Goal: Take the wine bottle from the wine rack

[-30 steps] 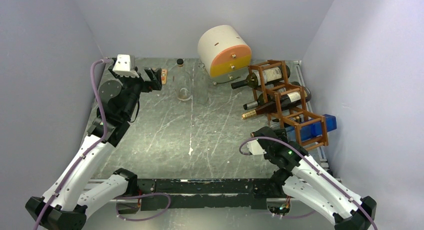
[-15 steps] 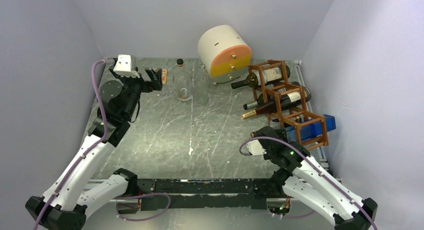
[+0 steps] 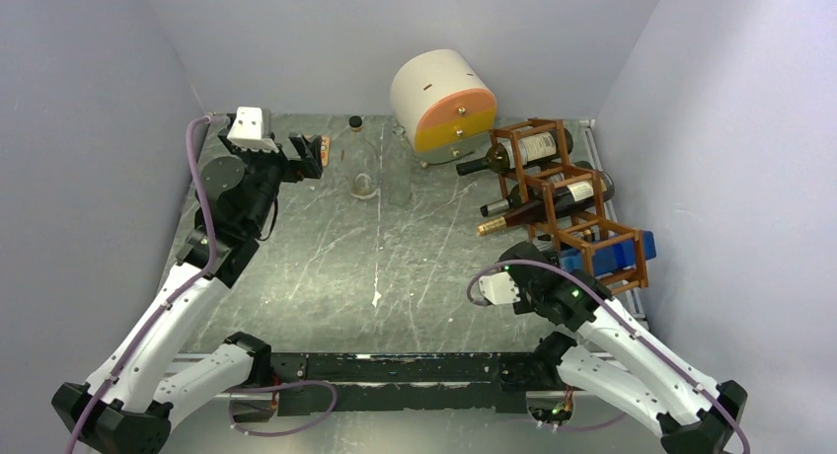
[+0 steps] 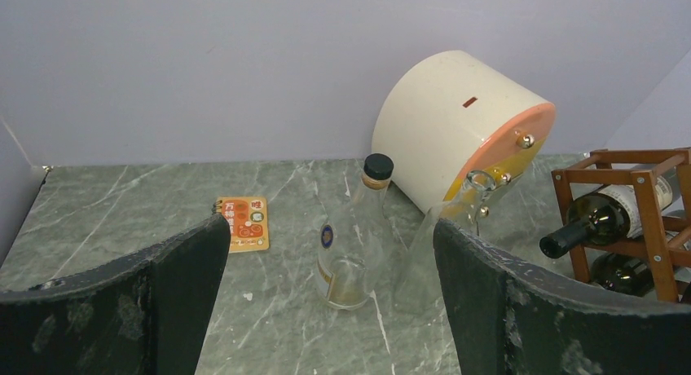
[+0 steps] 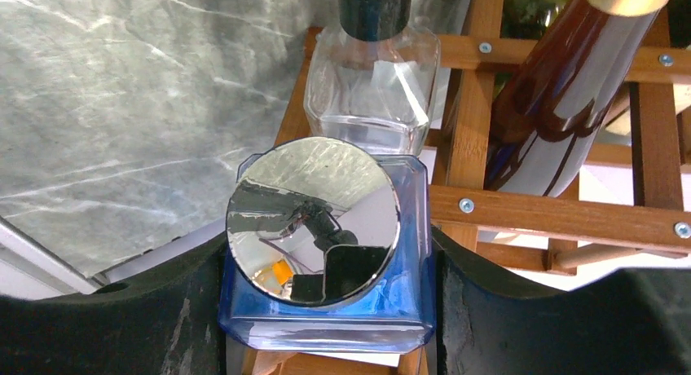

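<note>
Having slid in toward the wine rack (image 3: 577, 202), now gripping with right hand (image 5: 326, 310) the blue bottle (image 5: 326, 269) lying in the rack's nearest cell, still needing pulling out.

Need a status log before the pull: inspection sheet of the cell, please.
Surface: grey marbled table, scuffed.
Job's things: wine rack at right holds dark wine bottles; blue square bottle in its near cell, mirrored cap facing the right wrist camera.
Clutter: cream drum with orange face; two clear glass bottles; small orange card.
Grippers: left gripper open, empty, far left. Right gripper closed on the blue bottle, fingers either side.
Cables: purple cables along both arms.
Surroundings: plain lilac walls.
</note>
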You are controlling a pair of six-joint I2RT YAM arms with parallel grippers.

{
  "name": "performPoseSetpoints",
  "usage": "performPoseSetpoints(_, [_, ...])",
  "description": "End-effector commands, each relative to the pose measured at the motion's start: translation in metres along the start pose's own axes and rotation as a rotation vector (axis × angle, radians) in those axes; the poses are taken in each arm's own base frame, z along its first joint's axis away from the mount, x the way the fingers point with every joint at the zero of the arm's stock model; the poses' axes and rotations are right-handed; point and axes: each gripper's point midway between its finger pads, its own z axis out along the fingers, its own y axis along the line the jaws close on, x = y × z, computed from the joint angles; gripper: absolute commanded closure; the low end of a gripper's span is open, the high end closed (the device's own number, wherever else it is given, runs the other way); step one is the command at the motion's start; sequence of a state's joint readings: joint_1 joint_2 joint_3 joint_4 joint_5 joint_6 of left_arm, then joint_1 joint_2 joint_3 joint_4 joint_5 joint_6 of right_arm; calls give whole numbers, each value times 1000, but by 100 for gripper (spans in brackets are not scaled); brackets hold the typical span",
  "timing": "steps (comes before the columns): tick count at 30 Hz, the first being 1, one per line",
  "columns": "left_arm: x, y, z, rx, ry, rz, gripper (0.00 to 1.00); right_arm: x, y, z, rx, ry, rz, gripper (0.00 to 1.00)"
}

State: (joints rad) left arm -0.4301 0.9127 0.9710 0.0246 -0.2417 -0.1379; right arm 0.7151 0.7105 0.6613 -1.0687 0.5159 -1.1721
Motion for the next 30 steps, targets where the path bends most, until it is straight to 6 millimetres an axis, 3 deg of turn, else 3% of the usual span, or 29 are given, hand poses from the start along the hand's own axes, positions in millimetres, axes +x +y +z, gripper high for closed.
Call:
performPoseSetpoints(1, [-2, -4, 1, 13, -13, 4, 2, -24, -7, -6, -17, -111, -17, 81])
performPoseSetpoints(10, [-3, -5, 1, 19, -14, 1, 2, -50, -4, -4, -64, -138, -62, 83])
performPoseSetpoints(19, [-2, -6, 1, 22, -14, -2, 2, -100, -3, -13, -50, -186, -78, 89])
performPoseSetpoints(25, [-2, -6, 1, 22, -14, -3, 2, -111, -12, -19, -41, -190, 25, 99])
performPoseSetpoints(30, [-3, -7, 0, 28, -14, -8, 2, -120, -15, -23, -42, -226, 132, 100])
